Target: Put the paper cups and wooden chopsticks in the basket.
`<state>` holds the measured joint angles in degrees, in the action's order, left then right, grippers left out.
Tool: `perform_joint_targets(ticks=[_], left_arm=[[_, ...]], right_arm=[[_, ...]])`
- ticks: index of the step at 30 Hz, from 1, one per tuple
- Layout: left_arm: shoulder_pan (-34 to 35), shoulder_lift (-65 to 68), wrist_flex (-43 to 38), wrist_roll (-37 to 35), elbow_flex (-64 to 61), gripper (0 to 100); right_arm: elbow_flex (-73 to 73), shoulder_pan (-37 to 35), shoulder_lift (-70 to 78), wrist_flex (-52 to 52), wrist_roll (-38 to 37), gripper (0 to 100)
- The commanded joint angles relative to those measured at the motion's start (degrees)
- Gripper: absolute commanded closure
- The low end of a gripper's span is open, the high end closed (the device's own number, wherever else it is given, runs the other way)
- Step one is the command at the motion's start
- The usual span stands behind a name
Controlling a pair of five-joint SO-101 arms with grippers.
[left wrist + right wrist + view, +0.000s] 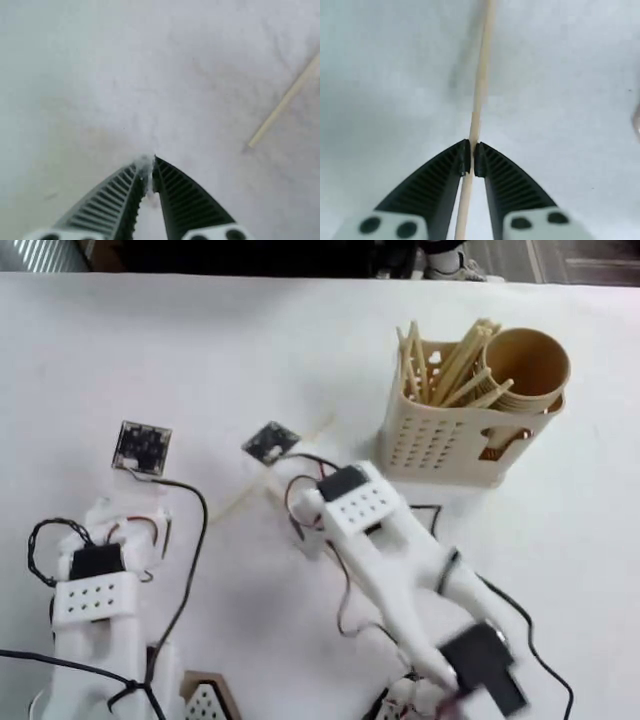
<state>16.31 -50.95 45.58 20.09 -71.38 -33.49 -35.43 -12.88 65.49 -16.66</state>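
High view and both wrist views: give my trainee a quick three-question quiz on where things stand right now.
1. True or false: the right gripper is shut on a chopstick.
2. Where are the cups? A: lying on the table. B: in the basket. C: in a gripper.
3. Fill in: the left gripper is shut and holds ____.

Key: 1 true; 2 B; 3 nothing.
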Motion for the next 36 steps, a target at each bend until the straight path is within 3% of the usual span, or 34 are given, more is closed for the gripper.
perform_joint_targets(ticks=[1, 7, 12, 15, 20, 26, 36], left_arm=[[0.13, -0.92, -1.05, -0.09, 0.35, 96], [0.13, -0.92, -1.05, -0.09, 0.35, 96], [0.13, -0.92, -1.05, -0.09, 0.35, 96], [0.13, -0.92, -1.05, -0.09, 0.35, 96], [0.13, -0.92, -1.05, -0.09, 0.35, 96], [0.13, -0.92, -1.05, -0.09, 0.35, 96], [0.13, -0.92, -1.05, -0.09, 0.35, 96]], right_arm=[[0.7, -0.04, -12.09, 3.65, -0.26, 98.1], [0.7, -0.04, -25.54, 6.2, -0.26, 98.1], [0.18, -0.22, -25.19, 6.29, 0.09, 97.8], [0.26, -1.36, -20.26, 5.67, 0.18, 96.5], [0.7, -2.95, -7.52, 1.71, 3.78, 86.5], [1.32, -4.97, 7.78, -8.92, 3.78, 88.7], [12.75, -4.88, 25.63, -9.27, 4.13, 90.9]])
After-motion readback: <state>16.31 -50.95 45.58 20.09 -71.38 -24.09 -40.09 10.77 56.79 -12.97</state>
